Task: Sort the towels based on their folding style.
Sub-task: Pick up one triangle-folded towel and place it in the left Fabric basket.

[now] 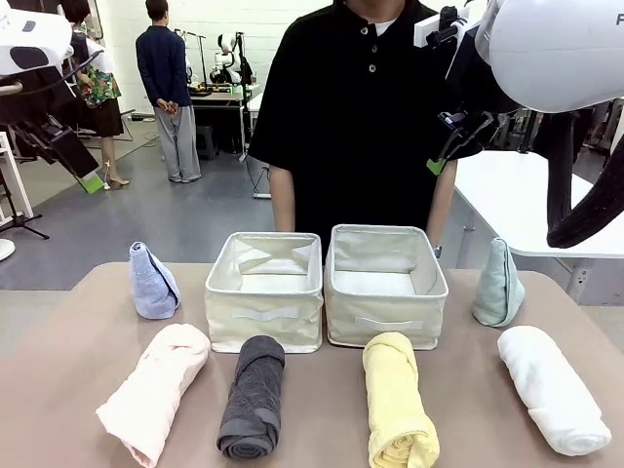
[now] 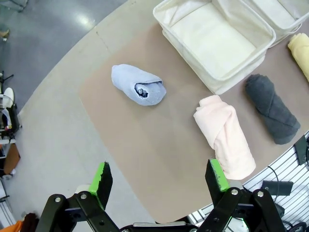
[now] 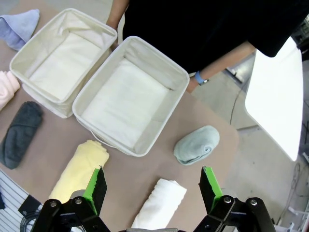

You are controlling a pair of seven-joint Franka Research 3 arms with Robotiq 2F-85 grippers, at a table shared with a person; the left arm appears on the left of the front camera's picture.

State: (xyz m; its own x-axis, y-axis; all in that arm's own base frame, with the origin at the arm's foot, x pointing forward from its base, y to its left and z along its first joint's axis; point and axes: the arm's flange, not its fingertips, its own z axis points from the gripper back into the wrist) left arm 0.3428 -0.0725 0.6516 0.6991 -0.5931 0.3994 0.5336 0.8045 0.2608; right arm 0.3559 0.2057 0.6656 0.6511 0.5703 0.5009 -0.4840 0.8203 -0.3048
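— Where are the towels, and how do they look?
— Ahead of the wide-open, empty left pincer (image 2: 159, 171): a lavender-blue cone (image 2: 139, 84) and a pink roll (image 2: 227, 137) on the desk (image 2: 145, 145).
— And the right pincer (image 3: 152, 174)?
— Also spread and empty, over the white roll (image 3: 161, 200), with the pale teal cone (image 3: 197, 144) beyond.

Cream bins (image 1: 263, 327), tan tabletop (image 1: 58, 361). Left of bins: lavender-blue towel (image 1: 153, 283), pink towel (image 1: 156, 390). In front: dark grey towel (image 1: 253, 395), yellow towel (image 1: 397, 400). Right: pale teal towel (image 1: 498, 285), white towel (image 1: 552, 388).

Smooth white arm shell (image 1: 556, 49), black fingers (image 2: 89, 210) tipped with green pads (image 3: 208, 186).
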